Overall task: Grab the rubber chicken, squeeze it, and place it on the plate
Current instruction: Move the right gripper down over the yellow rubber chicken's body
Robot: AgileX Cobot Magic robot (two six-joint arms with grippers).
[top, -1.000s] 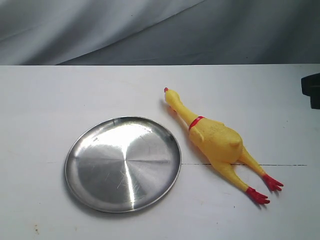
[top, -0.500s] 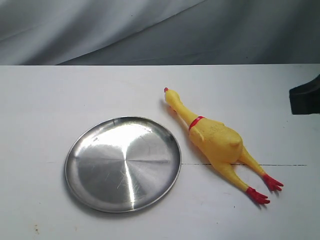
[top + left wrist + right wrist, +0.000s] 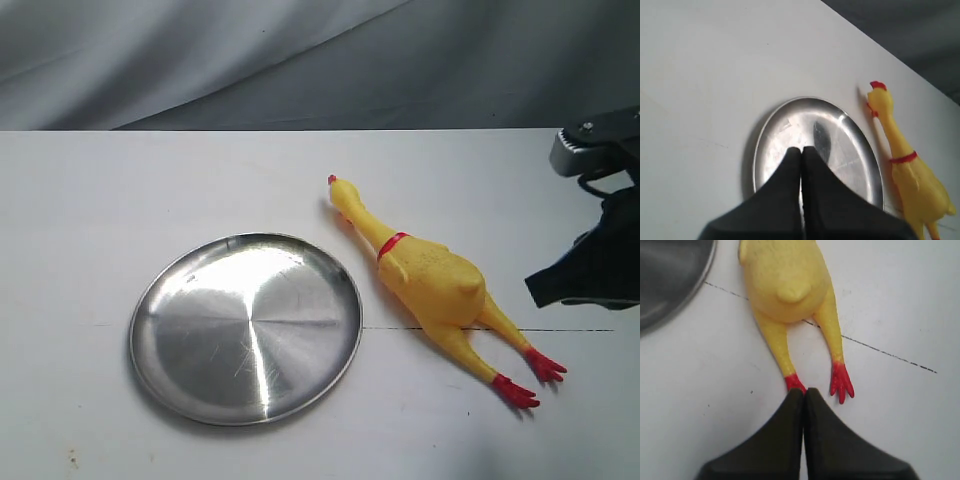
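Note:
The yellow rubber chicken lies flat on the white table, head toward the back, red feet toward the front right. The round steel plate rests to its left, not touching it. My right gripper enters from the right edge, black and shut, hanging above the table beside the chicken's legs. In the right wrist view the shut right gripper hovers over one red foot of the chicken. The left gripper is shut and empty, seen over the plate, with the chicken beside it.
A grey cloth backdrop hangs behind the table's far edge. A thin dark seam line runs across the tabletop under the chicken. White tabletop lies all around the plate.
The right arm has come further in from the right edge and lower, toward the chicken's legs. The chicken and the plate have not moved.

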